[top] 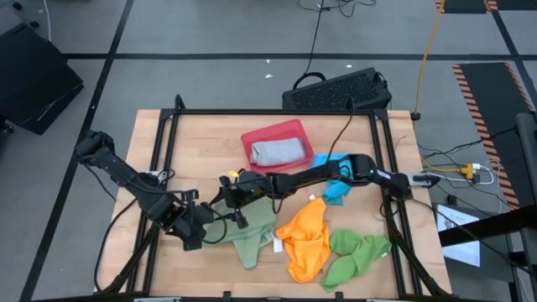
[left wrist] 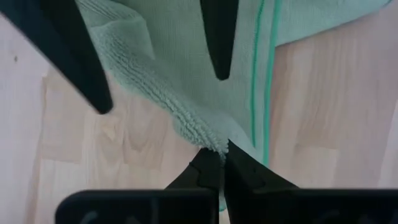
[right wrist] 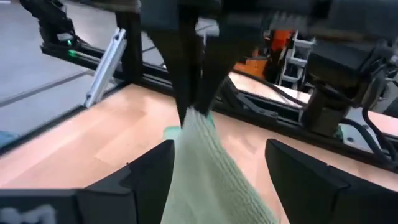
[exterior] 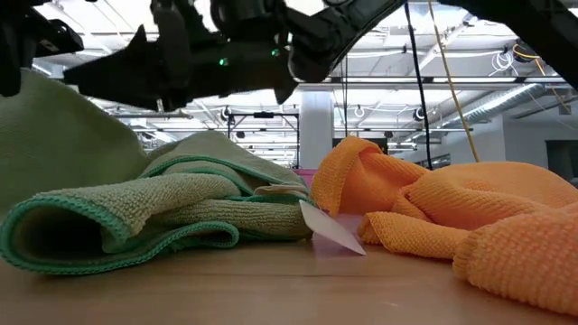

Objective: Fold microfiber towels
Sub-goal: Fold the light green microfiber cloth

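A sage green towel (top: 252,228) lies crumpled on the table's near middle, with one part drawn up to my left gripper (left wrist: 222,149), which is shut on it. My right gripper (right wrist: 219,146) reaches level from the table's right and is open. Its two fingers stand on either side of the raised strip of cloth (right wrist: 208,168). To the right lie an orange towel (top: 306,239), a bright green towel (top: 357,256) and, under the right arm, a bright blue towel (top: 337,191). A folded grey-blue towel (top: 279,152) rests in a red tray (top: 295,129). My left gripper pinches a corner of the sage green towel (left wrist: 214,140) between its two fingers (right wrist: 191,87), which point down from above. That corner is lifted, and the cloth slopes down from it to the rest of the towel on the table. My right gripper: I cannot tell whether its open fingers touch the cloth.
A white label (exterior: 330,230) sticks out from the sage green towel toward the orange one. Black frame rails (top: 382,147) run along the table's edges. A dark case with a handle sits beyond the far edge.
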